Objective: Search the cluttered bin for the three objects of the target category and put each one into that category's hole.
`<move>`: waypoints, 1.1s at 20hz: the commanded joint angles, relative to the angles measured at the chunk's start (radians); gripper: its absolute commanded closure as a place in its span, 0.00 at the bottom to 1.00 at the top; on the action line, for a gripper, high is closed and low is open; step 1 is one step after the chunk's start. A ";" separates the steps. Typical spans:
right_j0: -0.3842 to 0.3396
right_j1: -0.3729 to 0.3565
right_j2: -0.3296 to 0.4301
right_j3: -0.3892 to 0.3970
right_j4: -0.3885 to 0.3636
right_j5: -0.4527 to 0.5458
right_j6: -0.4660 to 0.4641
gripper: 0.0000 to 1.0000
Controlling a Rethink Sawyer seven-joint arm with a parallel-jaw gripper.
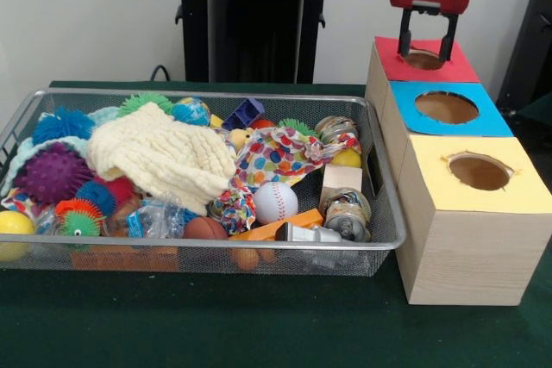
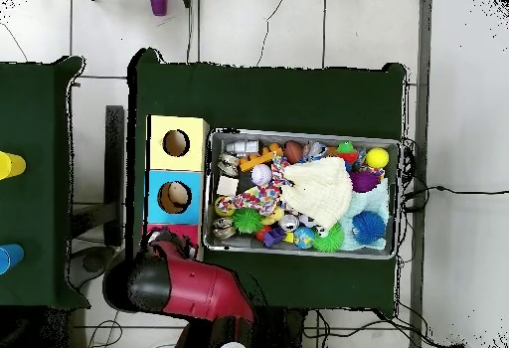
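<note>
Green table; arm (image 2: 189, 289) hides red hole (image 1: 423, 59) overhead; end effector (image 1: 425, 47) empty.

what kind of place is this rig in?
Looks like a robotics lab or test cell, not a home. A green-covered table holds a wire bin of mixed toys and a wooden sorting box with three colour-coded holes; the hand hangs over the red one. Tiled floor, loose cables.

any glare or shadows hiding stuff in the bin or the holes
Front view: even light, no glare; the wire bin wall veils the lowest toys, and the gripper hangs over the red hole. Overhead view: the arm covers the red hole.
</note>
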State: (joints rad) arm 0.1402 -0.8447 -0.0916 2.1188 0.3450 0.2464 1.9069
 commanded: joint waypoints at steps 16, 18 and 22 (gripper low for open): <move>-0.089 -0.032 -0.088 -0.188 -0.138 0.313 0.018 0.00; -0.121 -0.023 -0.075 -0.210 -0.158 0.334 -0.004 0.00; -0.180 0.018 -0.041 -0.253 -0.191 0.355 -0.025 0.00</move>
State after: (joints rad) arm 0.0488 -0.8878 -0.1773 1.9897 0.2272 0.4894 1.9069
